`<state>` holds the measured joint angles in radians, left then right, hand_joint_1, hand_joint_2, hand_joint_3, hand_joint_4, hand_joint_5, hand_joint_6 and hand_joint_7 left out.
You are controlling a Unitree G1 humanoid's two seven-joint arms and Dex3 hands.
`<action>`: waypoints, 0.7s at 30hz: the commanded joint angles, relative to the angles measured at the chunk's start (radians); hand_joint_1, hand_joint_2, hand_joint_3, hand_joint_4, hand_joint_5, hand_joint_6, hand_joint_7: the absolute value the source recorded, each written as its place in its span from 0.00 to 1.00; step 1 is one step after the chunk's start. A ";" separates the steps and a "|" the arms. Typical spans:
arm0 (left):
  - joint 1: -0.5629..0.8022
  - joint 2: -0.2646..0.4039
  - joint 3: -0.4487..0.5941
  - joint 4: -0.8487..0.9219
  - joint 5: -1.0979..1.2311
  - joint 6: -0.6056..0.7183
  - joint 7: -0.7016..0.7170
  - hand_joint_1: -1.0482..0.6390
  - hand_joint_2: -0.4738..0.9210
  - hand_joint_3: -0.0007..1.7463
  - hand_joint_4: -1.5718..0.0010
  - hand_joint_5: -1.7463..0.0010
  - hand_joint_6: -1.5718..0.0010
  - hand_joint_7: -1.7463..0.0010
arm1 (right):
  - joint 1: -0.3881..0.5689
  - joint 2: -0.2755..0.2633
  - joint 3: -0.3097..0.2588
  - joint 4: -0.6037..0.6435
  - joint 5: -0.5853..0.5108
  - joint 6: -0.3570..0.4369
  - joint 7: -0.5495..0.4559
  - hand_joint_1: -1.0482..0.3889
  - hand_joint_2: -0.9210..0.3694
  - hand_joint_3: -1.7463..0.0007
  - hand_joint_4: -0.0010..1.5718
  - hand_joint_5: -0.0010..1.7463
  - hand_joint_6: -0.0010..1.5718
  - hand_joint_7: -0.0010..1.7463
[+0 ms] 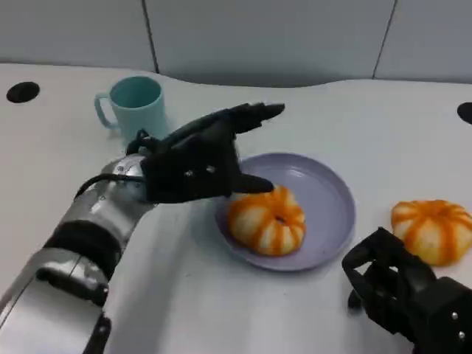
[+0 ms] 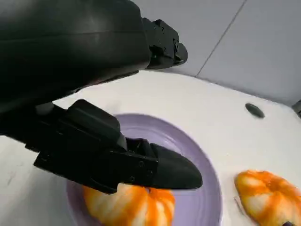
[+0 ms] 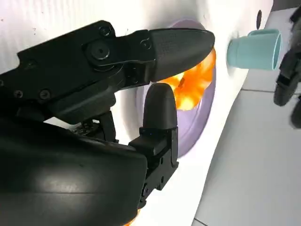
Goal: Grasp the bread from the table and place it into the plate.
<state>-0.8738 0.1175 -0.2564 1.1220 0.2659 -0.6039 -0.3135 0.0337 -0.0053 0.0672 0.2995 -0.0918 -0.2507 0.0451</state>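
One bread (image 1: 266, 220) already sits in the purple plate (image 1: 330, 199), so the left hand (image 1: 199, 158) hovers beside it with fingers spread, holding nothing, while another bread (image 1: 434, 229) waits on the counter (image 1: 221, 310).

Glossy lavender plate (image 1: 324, 193) (smooth as glazed ceramic) on a matt white table (image 1: 221, 302).

Bare table (image 1: 192, 295) is lying open across the lower centre of the head view, between the two arms. The left hand (image 1: 199, 158) is hovering over the plate's (image 1: 332, 192) left rim with fingers apart, blocking entry from the upper left. A bread (image 1: 267, 220) is sitting in the plate's lower-left part, leaving the right half free. A second bread (image 1: 434, 230) is lying just right of the plate, with the right hand (image 1: 402, 291) below it. A cup (image 1: 133, 105) is standing at upper left, apart from the plate.
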 commanded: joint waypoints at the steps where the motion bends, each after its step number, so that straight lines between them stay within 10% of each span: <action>1: 0.156 0.059 0.152 -0.159 -0.234 -0.004 -0.168 0.09 1.00 0.18 0.88 0.93 0.88 0.95 | 0.006 -0.008 -0.011 -0.021 0.021 0.021 0.008 0.56 0.00 0.80 0.36 1.00 0.23 1.00; 14: 0.677 0.011 0.398 -0.729 -0.709 0.456 -0.242 0.20 1.00 0.08 0.65 0.74 0.65 0.92 | 0.004 -0.019 -0.012 -0.013 0.022 -0.001 0.019 0.56 0.00 0.81 0.35 1.00 0.23 1.00; 17: 0.770 -0.024 0.425 -0.767 -0.716 0.489 -0.191 0.27 1.00 0.07 0.73 0.23 0.70 0.53 | 0.008 -0.023 -0.010 -0.024 0.016 0.002 0.016 0.55 0.00 0.80 0.35 1.00 0.23 1.00; 21: 0.797 -0.025 0.438 -0.777 -0.699 0.512 -0.164 0.29 1.00 0.06 0.76 0.13 0.74 0.39 | 0.004 -0.028 -0.009 -0.030 0.007 0.012 0.011 0.55 0.00 0.80 0.36 1.00 0.23 1.00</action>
<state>-0.0876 0.0766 0.1538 0.3663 -0.4403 -0.1026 -0.5061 0.0386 -0.0138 0.0621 0.2891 -0.0729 -0.2440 0.0630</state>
